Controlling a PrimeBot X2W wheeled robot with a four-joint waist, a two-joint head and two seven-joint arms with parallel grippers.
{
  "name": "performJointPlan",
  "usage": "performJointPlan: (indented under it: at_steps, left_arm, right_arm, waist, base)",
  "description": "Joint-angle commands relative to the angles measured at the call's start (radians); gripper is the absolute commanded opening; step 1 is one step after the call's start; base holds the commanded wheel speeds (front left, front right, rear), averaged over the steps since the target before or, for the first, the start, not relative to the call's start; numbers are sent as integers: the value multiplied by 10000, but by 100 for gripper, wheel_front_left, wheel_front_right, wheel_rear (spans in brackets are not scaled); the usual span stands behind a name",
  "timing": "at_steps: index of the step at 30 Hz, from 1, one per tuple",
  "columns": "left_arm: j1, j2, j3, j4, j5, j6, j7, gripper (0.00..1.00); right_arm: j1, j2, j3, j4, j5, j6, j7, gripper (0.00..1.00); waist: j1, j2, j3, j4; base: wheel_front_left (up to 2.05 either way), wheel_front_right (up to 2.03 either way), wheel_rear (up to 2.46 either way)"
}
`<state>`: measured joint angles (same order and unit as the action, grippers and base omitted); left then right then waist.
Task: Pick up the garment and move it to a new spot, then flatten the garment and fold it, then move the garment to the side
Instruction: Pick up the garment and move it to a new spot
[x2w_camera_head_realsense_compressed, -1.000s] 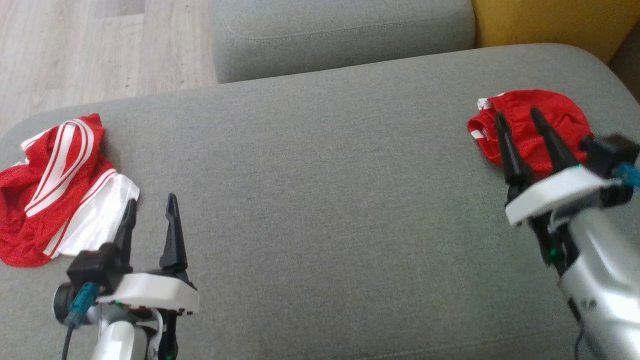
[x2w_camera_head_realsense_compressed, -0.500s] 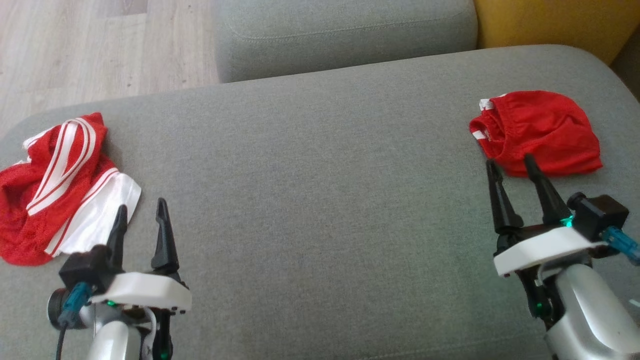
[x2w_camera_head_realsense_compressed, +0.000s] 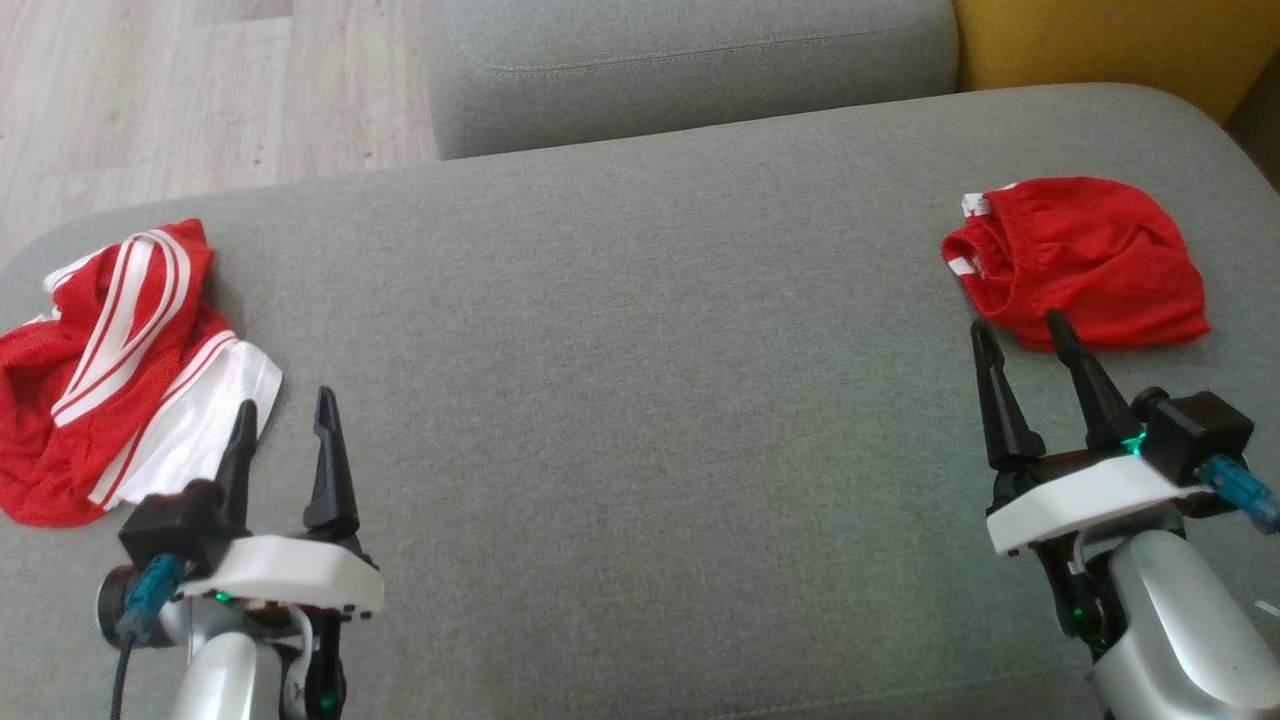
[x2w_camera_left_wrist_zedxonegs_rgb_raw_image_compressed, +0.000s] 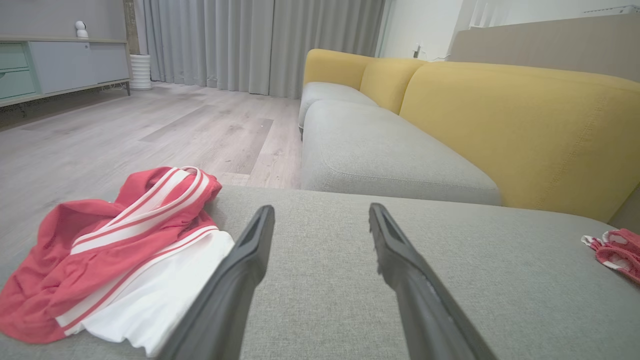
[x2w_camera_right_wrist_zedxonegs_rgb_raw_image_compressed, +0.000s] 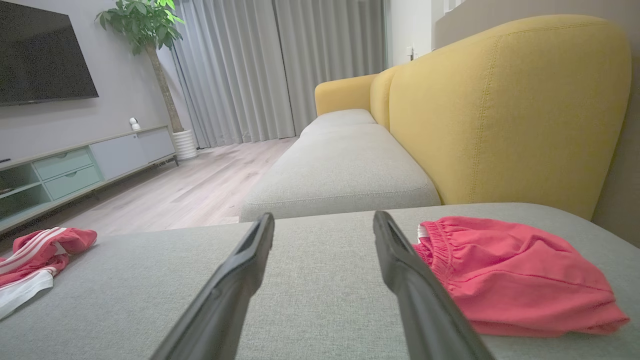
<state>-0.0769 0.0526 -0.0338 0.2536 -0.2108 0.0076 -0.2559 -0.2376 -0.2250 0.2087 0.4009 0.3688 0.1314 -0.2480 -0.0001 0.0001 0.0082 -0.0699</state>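
We count two garments — one striped garment (x2w_camera_head_realsense_compressed: 120, 360), one plain garment (x2w_camera_head_realsense_compressed: 1085, 260) — and two end effectors: left end effector (x2w_camera_head_realsense_compressed: 286, 400), right end effector (x2w_camera_head_realsense_compressed: 1016, 320).

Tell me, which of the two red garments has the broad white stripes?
The crumpled garment by the left pincer; the right-hand garment is almost entirely red.

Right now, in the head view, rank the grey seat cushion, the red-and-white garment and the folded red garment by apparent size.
1. grey seat cushion, by far the largest.
2. red-and-white garment, crumpled and spread wider.
3. folded red garment, the smallest, a compact bundle.
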Motion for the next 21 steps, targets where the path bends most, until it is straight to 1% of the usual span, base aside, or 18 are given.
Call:
performJointPlan:
  at_steps: [1,5,10,11,21]
  left_arm:
    - [-546,45,404,-291,96,-29,-59,100]
    - [-572,24,450,-256,102,-54,-59,100]
    - [-606,6,454,-195,131,-46,-59,100]
    - [-606,6,454,-195,131,-46,-59,100]
    - [-469,-9,474,-223,140,61,-59,100]
  right_arm:
    - [-244,56,84,-281,-97,-7,-137,100]
    - [-271,50,126,-242,-153,-7,-137,100]
    - [-273,76,225,-249,-116,-7,-137,100]
    - [-273,76,225,-249,-116,-7,-137,100]
    - [-325,134,590,-251,-36,-7,-137,100]
  waist:
    - [1,-1,1,38]
    - [1,-1,22,257]
    - [1,-1,54,895]
    - [1,-1,54,895]
    - [1,-1,135,2808]
  base:
    - [0,0,0]
    - [0,0,0]
    - [0,0,0]
    - [0,0,0]
    - [0,0,0]
